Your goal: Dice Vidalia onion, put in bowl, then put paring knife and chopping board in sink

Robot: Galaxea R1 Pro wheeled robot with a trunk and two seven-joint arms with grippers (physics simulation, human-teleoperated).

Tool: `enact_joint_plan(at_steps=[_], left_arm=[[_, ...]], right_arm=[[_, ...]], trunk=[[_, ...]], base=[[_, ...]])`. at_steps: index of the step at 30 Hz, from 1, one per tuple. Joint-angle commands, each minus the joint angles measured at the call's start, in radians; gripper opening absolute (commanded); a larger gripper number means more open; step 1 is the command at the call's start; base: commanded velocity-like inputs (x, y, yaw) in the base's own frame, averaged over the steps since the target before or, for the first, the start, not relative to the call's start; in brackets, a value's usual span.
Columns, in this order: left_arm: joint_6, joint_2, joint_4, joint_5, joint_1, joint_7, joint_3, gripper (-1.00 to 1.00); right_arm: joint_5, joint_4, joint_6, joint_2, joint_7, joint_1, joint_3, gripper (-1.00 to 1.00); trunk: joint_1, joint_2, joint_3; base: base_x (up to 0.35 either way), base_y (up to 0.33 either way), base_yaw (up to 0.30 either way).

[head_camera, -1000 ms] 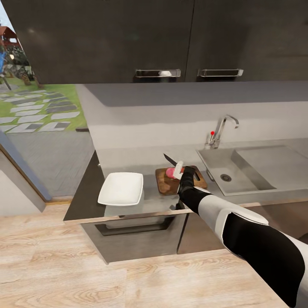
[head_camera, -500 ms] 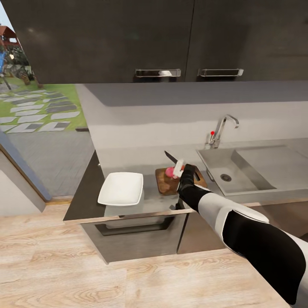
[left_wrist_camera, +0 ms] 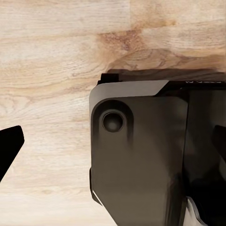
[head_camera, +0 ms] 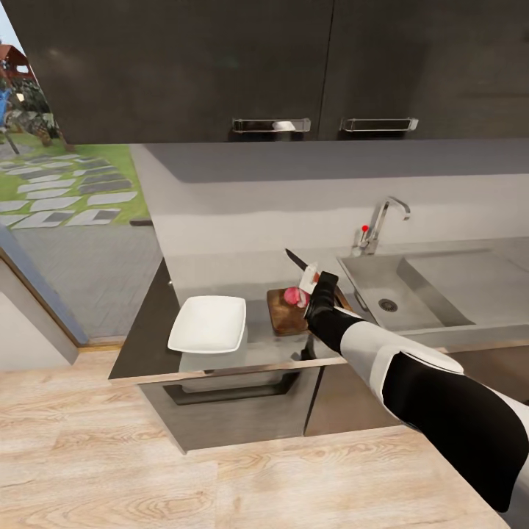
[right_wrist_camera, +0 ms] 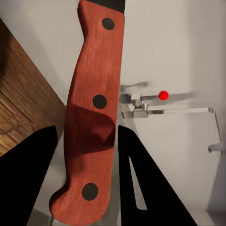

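Note:
The brown chopping board (head_camera: 281, 317) lies on the grey countertop (head_camera: 257, 349) just left of the sink (head_camera: 411, 312). The pinkish Vidalia onion (head_camera: 294, 297) rests on the board's far end. My right gripper (head_camera: 311, 278) hovers just above the onion, shut on the paring knife (head_camera: 297, 259), whose dark blade points up and away to the left. In the right wrist view the knife's red riveted handle (right_wrist_camera: 94, 117) stands between my black fingers (right_wrist_camera: 28, 181), with the board (right_wrist_camera: 21, 117) beside it. The white bowl (head_camera: 209, 323) sits left of the board. My left gripper (left_wrist_camera: 115, 141) hangs open over the floor.
A chrome tap (head_camera: 382, 220) with a red dot stands behind the sink; it also shows past the knife as the tap (right_wrist_camera: 165, 106). Dark wall cabinets (head_camera: 294, 66) hang above. The counter ends left of the bowl, beside a glass door. Pale wood floor (head_camera: 147, 455) lies in front.
My right gripper has lifted the knife a little and shifted slightly right, the blade now steeper. More of the onion shows under it. Bowl and board have not moved.

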Motion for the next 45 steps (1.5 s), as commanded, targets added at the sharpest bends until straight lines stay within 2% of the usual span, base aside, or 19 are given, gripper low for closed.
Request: enact_joint_plan(at_steps=[1, 9, 14, 17, 18, 19, 23, 45], left_arm=[[-0.008, -0.001, 0.005, 0.009, -0.002, 0.001, -0.009, 1.00], [-0.007, -0.001, 0.005, 0.009, -0.002, 0.001, -0.009, 1.00], [-0.007, -0.001, 0.005, 0.009, -0.002, 0.001, -0.009, 1.00], [-0.007, -0.001, 0.005, 0.009, -0.002, 0.001, -0.009, 1.00], [-0.007, -0.001, 0.005, 0.009, -0.002, 0.001, -0.009, 1.00], [-0.007, -0.001, 0.005, 0.009, -0.002, 0.001, -0.009, 1.00], [-0.007, -0.001, 0.005, 0.009, -0.002, 0.001, -0.009, 1.00], [-0.007, -0.001, 0.005, 0.010, -0.002, 0.001, -0.009, 1.00]], right_arm=[[-0.007, -0.001, 0.008, 0.000, -0.002, -0.001, 0.009, -1.00], [-0.009, 0.000, 0.044, 0.000, 0.009, -0.002, 0.015, -1.00], [-0.007, 0.000, 0.056, 0.000, 0.047, -0.002, 0.016, -1.00], [0.043, 0.001, 0.058, 0.000, 0.082, -0.002, 0.015, -1.00], [0.072, 0.001, 0.058, 0.000, 0.097, -0.002, 0.014, -1.00], [0.119, 0.001, 0.058, 0.000, 0.131, -0.002, 0.014, -1.00], [0.149, 0.001, 0.058, 0.000, 0.177, -0.003, 0.013, -1.00], [0.157, 0.002, 0.052, 0.000, 0.197, 0.004, 0.012, -1.00]], trunk=[[0.001, -0.002, -0.002], [0.001, -0.002, -0.002], [0.001, -0.002, -0.002], [0.001, -0.002, -0.002], [0.001, -0.002, -0.002], [0.001, -0.002, -0.002], [0.001, -0.002, -0.002], [0.001, -0.002, -0.002]], base=[[0.000, 0.000, 0.000], [0.000, 0.000, 0.000], [-0.003, 0.000, 0.000], [-0.134, -0.051, 0.000], [-0.209, -0.097, 0.000], [-0.238, -0.141, 0.000], [-0.205, -0.131, 0.000], [-0.013, -0.009, 0.000]])
